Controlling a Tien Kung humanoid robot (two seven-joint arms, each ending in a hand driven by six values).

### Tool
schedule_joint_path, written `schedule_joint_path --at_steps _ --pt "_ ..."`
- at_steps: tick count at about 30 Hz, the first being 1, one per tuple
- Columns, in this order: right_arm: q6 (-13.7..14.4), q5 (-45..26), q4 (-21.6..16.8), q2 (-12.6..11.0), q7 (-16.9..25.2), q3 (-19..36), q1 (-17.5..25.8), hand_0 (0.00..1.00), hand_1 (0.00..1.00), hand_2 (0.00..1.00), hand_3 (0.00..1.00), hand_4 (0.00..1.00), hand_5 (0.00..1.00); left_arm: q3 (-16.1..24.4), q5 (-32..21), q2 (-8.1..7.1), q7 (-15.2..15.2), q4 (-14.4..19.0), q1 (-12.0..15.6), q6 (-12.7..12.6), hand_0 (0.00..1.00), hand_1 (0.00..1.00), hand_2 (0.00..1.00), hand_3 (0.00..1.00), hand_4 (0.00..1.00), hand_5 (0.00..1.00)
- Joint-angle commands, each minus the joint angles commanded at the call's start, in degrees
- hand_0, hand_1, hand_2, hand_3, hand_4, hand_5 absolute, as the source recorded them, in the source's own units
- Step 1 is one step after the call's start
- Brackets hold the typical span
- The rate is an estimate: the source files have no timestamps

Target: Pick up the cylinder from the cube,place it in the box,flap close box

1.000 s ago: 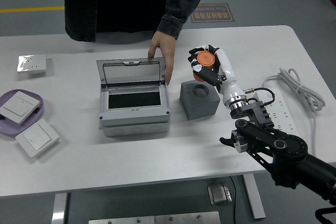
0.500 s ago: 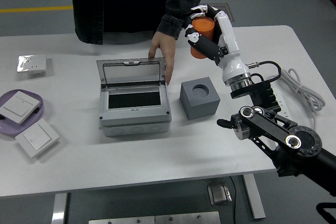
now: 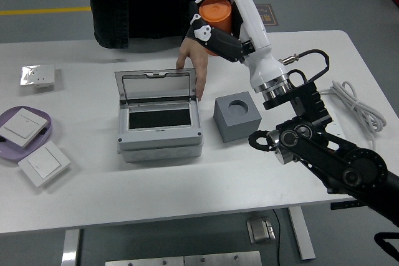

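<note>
My right hand [image 3: 211, 12] is shut on the orange cylinder [image 3: 216, 18] and holds it high above the table, above the box's far right corner. The grey cube [image 3: 237, 116] with a round hole in its top stands on the table to the right of the box. The grey box [image 3: 159, 122] stands open, its clear flap lid [image 3: 156, 86] raised at the back. A person's hand [image 3: 190, 66] rests on the lid's right edge and holds it up.
A purple dish [image 3: 31, 123] with a white switch plate sits at the left edge, another switch plate [image 3: 43, 164] in front of it, a third [image 3: 38, 76] at the far left. A white cable [image 3: 358, 107] lies at the right.
My right hand has lifted the orange cylinder off the cube and carried it up and to the left, toward the box. The person's hand stays on the lid.
</note>
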State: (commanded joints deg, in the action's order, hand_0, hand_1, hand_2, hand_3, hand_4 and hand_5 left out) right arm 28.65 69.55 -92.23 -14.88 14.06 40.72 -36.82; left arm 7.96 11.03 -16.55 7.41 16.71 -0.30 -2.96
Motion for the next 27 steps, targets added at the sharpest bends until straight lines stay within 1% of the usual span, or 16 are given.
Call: schedule_joint_path --at_steps 6,9,11,16,19,24,27 --pt "-7.0 12.8 -2.5 1.3 -8.4 -2.3 -1.9 0.002 0.115 0.22 0.178 0.002 0.002 0.4 0.3 0.07 0.1 -0.1 -0.1 0.0 0.616 0.59 0.541 0.619 0.696 0.207" --pt "-11.0 19.4 -3.8 2.4 -13.1 -3.9 -3.0 0.002 0.111 0.217 0.179 0.002 0.002 0.7 0.7 0.11 0.3 -0.1 -0.1 0.0 0.615 0.59 0.541 0.619 0.696 0.207" --pt "-13.1 23.5 -3.7 3.2 -15.8 -5.2 -3.8 0.002 0.111 0.217 0.179 0.002 0.002 1.5 1.8 0.08 0.8 -0.1 -0.1 0.0 0.615 0.59 0.541 0.619 0.696 0.207" --pt "-15.8 31.8 -2.0 5.7 -21.8 -8.5 -5.8 0.002 0.111 0.222 0.182 0.002 0.002 4.8 7.1 -0.09 2.7 0.0 -0.4 0.1 0.614 0.59 0.541 0.619 0.695 0.21" --pt "-18.4 36.4 -0.7 7.2 -25.7 -10.4 -6.9 0.002 0.111 0.222 0.182 0.002 0.002 6.4 9.5 -0.2 3.6 0.1 -0.4 0.2 0.614 0.59 0.541 0.619 0.695 0.21" --pt "-23.1 42.0 2.4 9.4 -32.6 -12.9 -7.6 0.002 0.116 0.231 0.189 0.002 0.002 8.2 12.3 -0.23 4.6 0.1 -0.4 0.3 0.614 0.589 0.542 0.62 0.694 0.211" --pt "-25.0 44.0 4.6 11.1 -36.4 -13.9 -7.1 0.002 0.113 0.239 0.19 0.002 0.002 8.8 13.4 -0.27 5.0 0.2 -0.6 0.4 0.614 0.59 0.542 0.62 0.693 0.213"
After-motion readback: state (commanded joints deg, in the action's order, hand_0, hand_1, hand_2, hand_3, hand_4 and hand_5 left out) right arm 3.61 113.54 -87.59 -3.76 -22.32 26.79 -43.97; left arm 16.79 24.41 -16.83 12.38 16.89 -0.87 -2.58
